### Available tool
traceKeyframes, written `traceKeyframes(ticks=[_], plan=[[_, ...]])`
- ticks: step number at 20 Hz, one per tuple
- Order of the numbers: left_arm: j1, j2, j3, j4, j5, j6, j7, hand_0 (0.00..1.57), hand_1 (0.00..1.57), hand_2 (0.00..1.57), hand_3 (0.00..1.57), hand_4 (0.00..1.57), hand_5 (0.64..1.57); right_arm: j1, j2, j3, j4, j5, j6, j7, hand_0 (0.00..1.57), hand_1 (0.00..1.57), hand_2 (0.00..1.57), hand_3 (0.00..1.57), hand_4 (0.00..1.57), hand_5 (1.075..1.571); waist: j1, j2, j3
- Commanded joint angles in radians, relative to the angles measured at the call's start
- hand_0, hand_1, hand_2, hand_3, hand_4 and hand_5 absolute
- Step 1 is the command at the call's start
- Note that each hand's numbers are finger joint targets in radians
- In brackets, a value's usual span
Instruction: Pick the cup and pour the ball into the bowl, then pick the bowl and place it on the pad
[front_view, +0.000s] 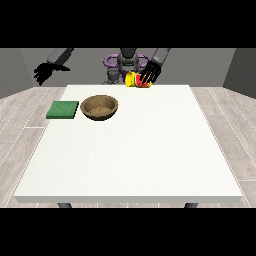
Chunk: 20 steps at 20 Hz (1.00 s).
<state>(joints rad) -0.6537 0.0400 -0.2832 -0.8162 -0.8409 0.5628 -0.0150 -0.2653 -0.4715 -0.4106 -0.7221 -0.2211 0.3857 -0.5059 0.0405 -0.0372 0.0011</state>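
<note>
White table (150, 160) — hand at view's right (150, 74) over yellow cup (132, 80).

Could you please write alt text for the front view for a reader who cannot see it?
The hand at the view's right is on a yellow cup at the white table's far edge. A brown bowl sits beside a green pad; the hand at the view's left hangs off the table.
</note>
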Motion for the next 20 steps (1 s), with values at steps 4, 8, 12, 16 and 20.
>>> traceKeyframes(ticks=[4,8,12,16,20], plan=[[-0.026,-0.039,-0.180,-0.070,-0.193,-0.057,0.213,0.94,0.94,1.57,1.57,0.91,1.571,-0.007,-0.064,-0.024,0.105,0.005,0.032,-0.033,0.00,0.00,0.00,0.00,0.00,1.547,0.029,-0.014,0.0004],[-0.098,-0.040,-0.248,-0.070,-0.269,-0.098,0.372,0.56,0.56,1.57,1.56,0.91,1.570,-0.099,-0.042,0.019,0.083,0.031,-0.009,0.022,0.00,0.00,0.00,0.00,0.00,1.537,-0.022,0.011,-0.0005],[-0.110,-0.040,-0.348,-0.111,-0.363,-0.134,0.413,0.52,0.52,1.57,1.57,0.84,1.571,-0.137,-0.030,0.026,0.105,0.049,-0.056,0.021,0.00,0.00,0.00,0.14,0.00,1.530,0.006,0.022,-0.0002],[-0.168,-0.040,-0.349,-0.055,-0.462,-0.125,0.445,0.37,0.37,1.57,1.57,0.90,1.570,-0.231,-0.030,0.032,0.076,0.032,-0.045,0.046,0.00,0.00,0.00,0.27,0.00,1.527,-0.030,0.104,-0.0006],[-0.158,-0.040,-0.443,-0.125,-0.510,-0.190,0.500,0.29,0.29,1.57,1.57,0.90,1.562,-0.242,-0.020,0.027,0.098,0.031,-0.049,-0.001,0.00,0.00,0.00,0.26,0.00,1.527,-0.032,0.128,-0.0001]])
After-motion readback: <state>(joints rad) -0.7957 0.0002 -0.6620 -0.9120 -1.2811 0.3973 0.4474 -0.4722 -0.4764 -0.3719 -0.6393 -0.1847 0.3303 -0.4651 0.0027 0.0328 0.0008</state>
